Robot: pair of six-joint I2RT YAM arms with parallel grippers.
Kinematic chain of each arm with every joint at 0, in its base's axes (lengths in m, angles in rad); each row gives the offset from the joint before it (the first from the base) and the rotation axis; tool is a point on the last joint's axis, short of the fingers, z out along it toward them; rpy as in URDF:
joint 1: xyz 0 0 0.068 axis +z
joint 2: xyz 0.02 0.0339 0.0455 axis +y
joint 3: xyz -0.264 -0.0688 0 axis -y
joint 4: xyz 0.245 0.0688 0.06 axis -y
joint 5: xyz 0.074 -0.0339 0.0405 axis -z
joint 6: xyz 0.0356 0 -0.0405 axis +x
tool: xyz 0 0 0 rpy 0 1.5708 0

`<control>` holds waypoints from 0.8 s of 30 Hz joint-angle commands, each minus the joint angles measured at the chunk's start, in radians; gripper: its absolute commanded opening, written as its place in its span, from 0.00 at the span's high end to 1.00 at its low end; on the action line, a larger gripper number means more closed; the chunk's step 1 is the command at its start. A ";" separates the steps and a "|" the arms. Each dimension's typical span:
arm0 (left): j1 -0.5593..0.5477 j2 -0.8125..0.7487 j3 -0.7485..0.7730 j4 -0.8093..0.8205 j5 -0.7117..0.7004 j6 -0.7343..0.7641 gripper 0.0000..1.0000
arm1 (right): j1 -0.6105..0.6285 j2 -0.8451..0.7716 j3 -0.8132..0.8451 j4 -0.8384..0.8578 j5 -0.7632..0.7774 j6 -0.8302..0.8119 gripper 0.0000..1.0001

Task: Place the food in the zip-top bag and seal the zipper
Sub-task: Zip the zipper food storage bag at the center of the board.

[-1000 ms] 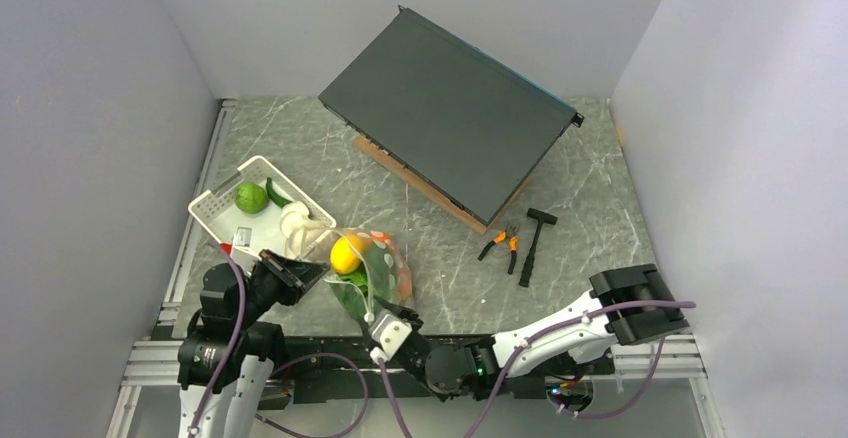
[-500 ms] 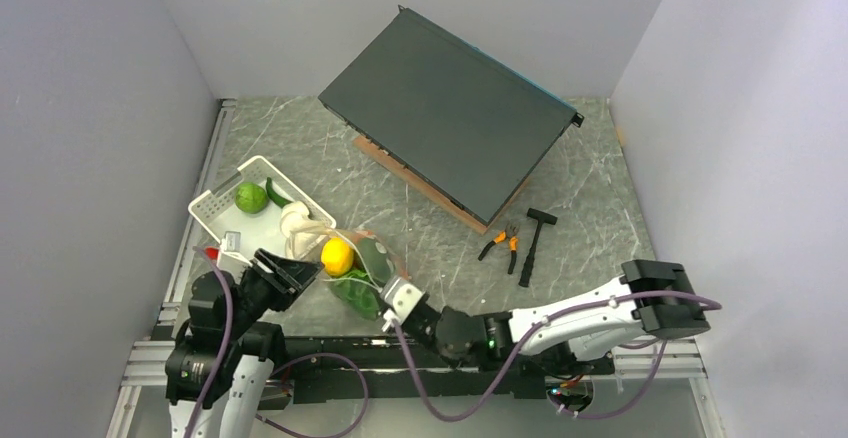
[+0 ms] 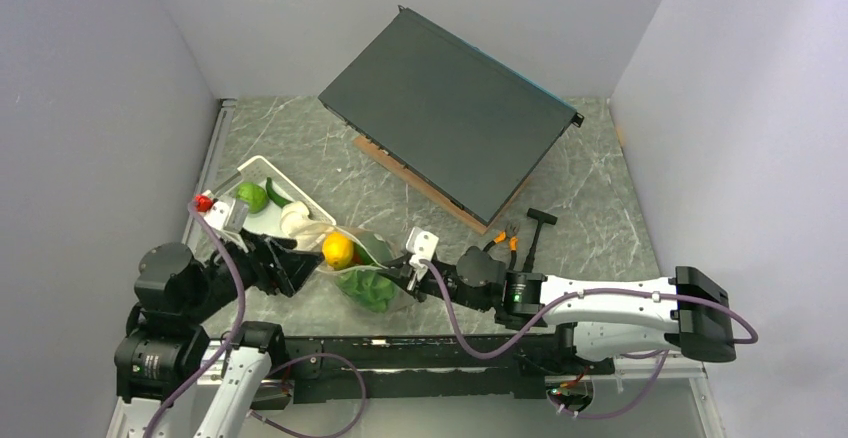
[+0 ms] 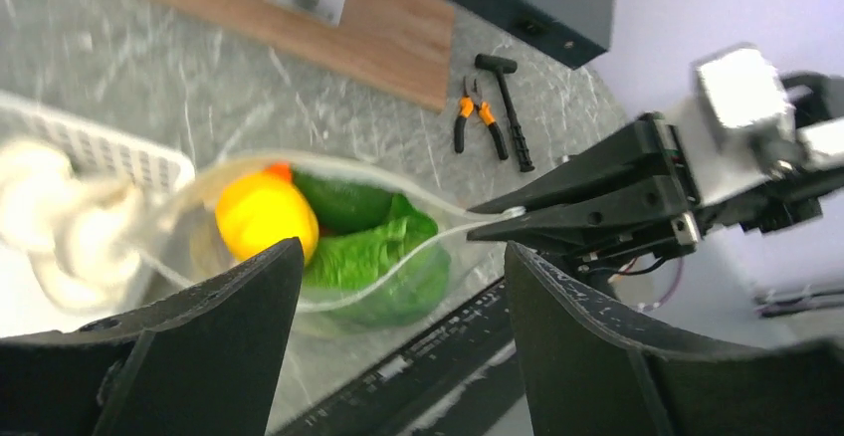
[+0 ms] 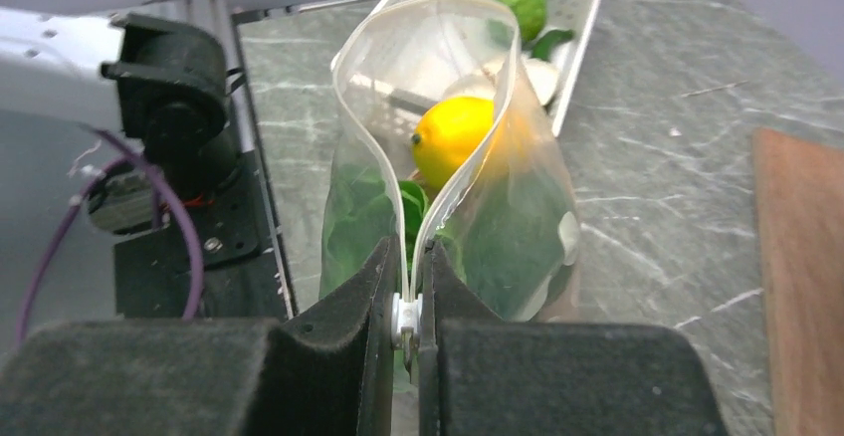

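The zip-top bag [image 3: 372,270] lies near the table's front edge with its mouth open. It holds a yellow lemon [image 3: 338,250], leafy lettuce [image 3: 368,290] and a dark-green piece [image 4: 343,202]. My right gripper [image 5: 410,253] is shut on the white slider of the zipper [image 5: 406,319] at the bag's right end. The zipper's two strips [image 5: 448,192] spread apart beyond it. My left gripper [image 4: 403,252] stands open just left of the bag, holding nothing. A lime [image 3: 251,196], a cucumber [image 3: 277,194] and white mushrooms [image 3: 296,220] sit in the white basket [image 3: 262,165].
A dark flat box [image 3: 450,108] rests tilted on a wooden board [image 3: 425,186] at the back. Orange-handled pliers [image 3: 500,241] and a black hammer [image 3: 535,238] lie right of the bag. The metal frame rail [image 3: 400,348] runs along the front edge.
My left gripper has opened, let go of the bag's edge and risen. My right gripper has shut on the zipper and moved away from the front edge.
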 commanded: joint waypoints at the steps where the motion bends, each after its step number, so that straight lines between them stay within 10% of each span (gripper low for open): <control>1: -0.026 0.029 0.060 0.189 0.150 0.272 0.22 | -0.040 0.001 0.035 -0.053 -0.245 0.048 1.00; 11: -0.044 0.161 -0.033 0.477 0.455 0.390 0.18 | -0.162 -0.028 0.057 -0.091 -0.411 0.157 1.00; 24: -0.429 0.342 -0.204 0.548 0.248 0.756 0.12 | -0.333 -0.001 0.130 -0.183 -0.591 0.184 1.00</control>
